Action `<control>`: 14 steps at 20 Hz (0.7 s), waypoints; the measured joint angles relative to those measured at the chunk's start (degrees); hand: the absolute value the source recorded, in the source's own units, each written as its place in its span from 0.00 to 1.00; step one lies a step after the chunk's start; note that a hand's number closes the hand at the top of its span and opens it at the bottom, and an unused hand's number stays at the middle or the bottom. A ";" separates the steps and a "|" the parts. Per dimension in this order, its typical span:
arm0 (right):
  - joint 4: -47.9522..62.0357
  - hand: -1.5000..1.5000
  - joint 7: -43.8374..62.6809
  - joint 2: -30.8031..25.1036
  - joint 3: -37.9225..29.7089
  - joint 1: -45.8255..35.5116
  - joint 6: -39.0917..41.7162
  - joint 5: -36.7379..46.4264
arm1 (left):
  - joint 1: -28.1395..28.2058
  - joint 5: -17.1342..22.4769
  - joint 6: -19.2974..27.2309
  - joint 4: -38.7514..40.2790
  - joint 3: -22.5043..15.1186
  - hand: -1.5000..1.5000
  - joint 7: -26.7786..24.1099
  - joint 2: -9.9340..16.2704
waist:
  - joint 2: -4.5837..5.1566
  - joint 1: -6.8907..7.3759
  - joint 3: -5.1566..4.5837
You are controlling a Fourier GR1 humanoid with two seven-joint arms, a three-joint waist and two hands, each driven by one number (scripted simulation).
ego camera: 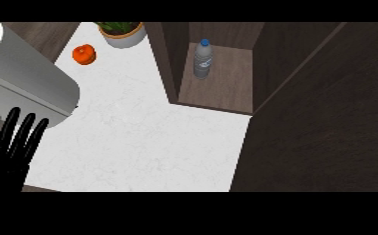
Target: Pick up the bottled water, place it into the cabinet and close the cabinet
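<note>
Bottle: bottled water (pixel 203 59) upright on the cabinet (pixel 221 86) shelf, well apart from the left hand (pixel 18 146), up and to its right | left hand: fingers straight, spread, holding nothing, at lower left edge | right hand: not seen | orange fruit (pixel 84 54) and potted plant (pixel 121 32) on white counter (pixel 148 144), beyond the hand
</note>
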 measured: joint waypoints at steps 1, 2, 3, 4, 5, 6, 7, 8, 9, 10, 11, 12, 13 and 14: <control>0.00 1.00 0.38 -0.08 0.06 -0.52 0.01 -0.11 | 0.07 0.16 -0.41 -0.03 0.24 0.00 0.09 0.34 | 0.10 0.30 -0.01; 0.01 1.00 0.71 -0.23 -0.05 -1.28 0.22 -0.23 | 0.05 0.30 -0.84 0.11 0.43 0.00 0.16 0.59 | 0.28 0.61 -0.03; 0.02 1.00 1.05 -0.37 -0.16 -2.05 0.40 -0.33 | 0.04 0.56 -1.20 0.02 0.56 0.00 0.24 0.75 | 0.40 0.97 -0.05; 0.03 1.00 1.33 -0.46 -0.20 -2.69 0.47 -0.42 | 0.20 0.65 -1.76 0.09 0.63 0.00 0.32 1.05 | 0.48 1.40 -0.11; 0.07 1.00 1.59 -0.59 -0.29 -3.46 0.67 -0.50 | 0.23 0.68 -2.21 0.19 0.83 0.00 0.40 1.43 | 0.62 1.90 -0.14; 0.09 1.00 1.92 -0.70 -0.33 -4.21 0.84 -0.58 | 0.16 0.88 -2.47 0.32 1.10 0.00 0.50 1.67 | 0.72 2.18 -0.16; 0.10 1.00 2.27 -0.84 -0.37 -4.93 1.00 -0.67 | 0.05 1.12 -2.83 0.35 1.40 0.00 0.61 1.99 | 0.77 2.43 -0.18; 0.10 1.00 2.60 -1.09 -0.50 -5.81 1.28 -0.74 | -0.04 1.22 -3.10 0.46 1.61 0.00 0.69 2.23 | 0.87 2.81 -0.22; 0.11 0.00 2.91 -1.41 -0.67 -6.82 1.64 -0.79 | -0.11 1.29 -3.39 0.41 1.51 0.00 0.87 2.37 | 0.92 3.18 -0.27; 0.09 0.00 3.05 -1.92 -1.11 -7.92 2.13 -0.84 | -0.18 1.41 -3.63 0.37 1.51 0.00 0.99 2.49 | 0.92 3.60 -0.31; 0.04 0.00 3.02 -2.54 -1.66 -8.96 2.67 -0.92 | -0.23 1.45 -3.85 0.52 1.58 0.00 1.03 2.61 | 0.91 4.03 -0.39; 0.03 1.00 3.05 -3.13 -1.99 -9.97 3.26 -0.99 | -0.37 1.42 -4.00 0.54 1.60 0.00 1.18 2.81 | 0.91 4.36 -0.43; 0.08 1.00 3.36 -3.48 -2.02 -11.23 3.71 -1.01 | -0.52 1.52 -4.19 0.53 1.65 0.00 1.29 2.94 | 0.89 4.67 -0.47; 0.12 1.00 3.69 -3.75 -2.04 -12.32 4.11 -1.04 | -0.50 1.61 -4.46 0.60 1.70 0.00 1.41 3.13 | 0.84 4.94 -0.51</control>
